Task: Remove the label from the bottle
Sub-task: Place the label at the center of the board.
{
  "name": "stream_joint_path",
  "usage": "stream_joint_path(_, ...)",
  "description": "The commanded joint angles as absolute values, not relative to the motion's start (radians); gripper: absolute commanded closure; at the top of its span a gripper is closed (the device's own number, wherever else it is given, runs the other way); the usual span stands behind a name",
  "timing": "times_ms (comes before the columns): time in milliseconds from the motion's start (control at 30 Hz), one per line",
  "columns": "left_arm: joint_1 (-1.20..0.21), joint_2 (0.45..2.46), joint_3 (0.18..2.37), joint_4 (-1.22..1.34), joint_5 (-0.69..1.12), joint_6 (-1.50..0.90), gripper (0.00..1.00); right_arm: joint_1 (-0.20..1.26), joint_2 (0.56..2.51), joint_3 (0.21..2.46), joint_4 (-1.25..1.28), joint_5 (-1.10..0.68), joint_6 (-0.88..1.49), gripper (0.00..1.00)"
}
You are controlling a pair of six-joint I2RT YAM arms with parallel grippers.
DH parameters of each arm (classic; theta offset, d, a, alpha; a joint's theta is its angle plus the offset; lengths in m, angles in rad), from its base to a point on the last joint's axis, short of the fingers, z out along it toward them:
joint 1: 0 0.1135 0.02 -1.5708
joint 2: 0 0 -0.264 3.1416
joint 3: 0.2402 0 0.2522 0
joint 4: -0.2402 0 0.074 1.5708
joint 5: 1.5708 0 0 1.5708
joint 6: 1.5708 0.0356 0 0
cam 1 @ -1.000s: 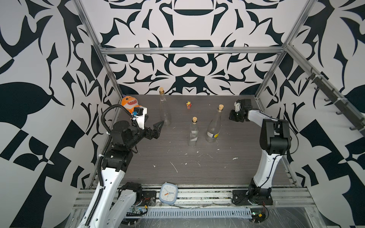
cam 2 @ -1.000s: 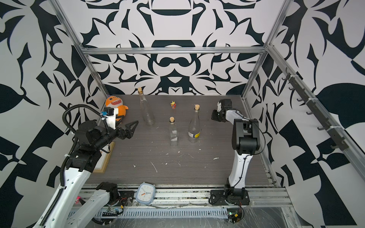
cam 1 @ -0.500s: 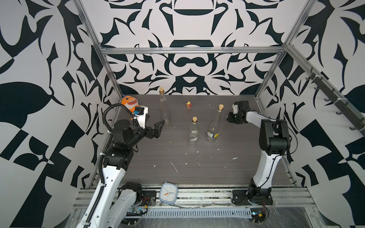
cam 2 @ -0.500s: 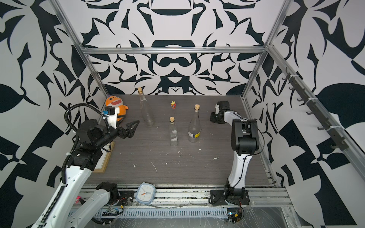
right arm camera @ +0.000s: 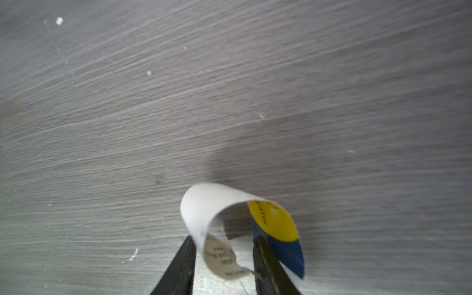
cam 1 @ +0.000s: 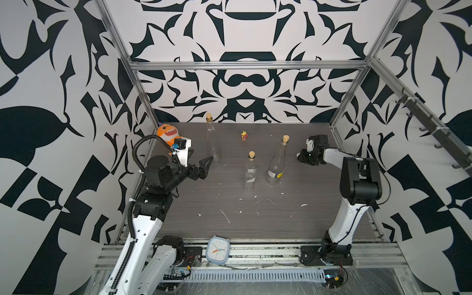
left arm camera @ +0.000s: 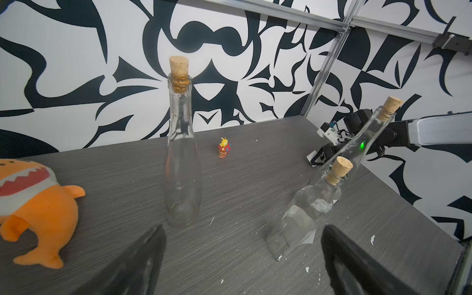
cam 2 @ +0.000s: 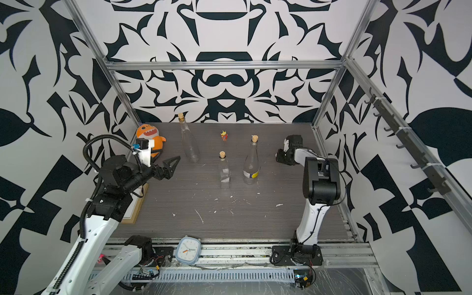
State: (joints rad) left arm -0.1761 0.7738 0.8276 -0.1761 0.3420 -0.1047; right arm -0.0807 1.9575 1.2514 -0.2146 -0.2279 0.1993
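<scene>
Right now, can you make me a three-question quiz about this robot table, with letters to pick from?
1. Where is the orange shark toy? A) at the back, by the left arm B) front right corner C) in the middle
2. How many corked bottles stand on the table? A) two B) three C) five
3. How is the left pincer? A) shut on a cork B) shut on a bottle C) wide open, empty
Answers: 1 A, it lies in the back corner behind that arm; 2 B, both top views show three; 3 C, its fingers stand far apart, nothing between.
</scene>
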Motion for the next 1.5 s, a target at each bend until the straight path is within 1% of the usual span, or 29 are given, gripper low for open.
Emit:
stream_joint_path(0,-0.172,0.765,0.815,-0.156,0.362,-0.115,0.01,-0.08,1.916,1.248,-0.209,-0.238,0.198,0.6)
stream_joint_path(133,-0.172,0.767,0.815,-0.158,0.365,-0.114,0.01,-0.08,1.88,1.247,-0.208,-0.25,0.201,0.58)
stream_joint_path(200,-0.173,0.768,0.814,-0.156,0.365,-0.115,0.01,-0.08,1.855,1.248,-0.219,-0.25,0.199,0.56)
stream_joint_path(500,-0.172,0.773,0.813,-0.152,0.368,-0.117,0.01,-0.078,1.81,1.269,-0.26,-0.254,0.195,0.55)
stream_joint_path(933,-0.172,0.772,0.81,-0.149,0.368,-0.12,0.01,-0.066,1.87,1.288,-0.224,-0.304,0.202,0.54)
stream_joint_path(1033,-0.172,0.774,0.809,-0.146,0.367,-0.119,0.01,-0.057,1.893,1.324,-0.228,-0.323,0.211,0.54)
stream_joint_path(1133,-0.172,0.778,0.811,-0.148,0.37,-0.12,0.01,-0.058,1.944,1.383,-0.291,-0.323,0.227,0.54)
stream_joint_path(1467,-0.172,0.783,0.816,-0.146,0.369,-0.115,0.01,-0.057,1.945,1.305,-0.237,-0.302,0.258,0.54)
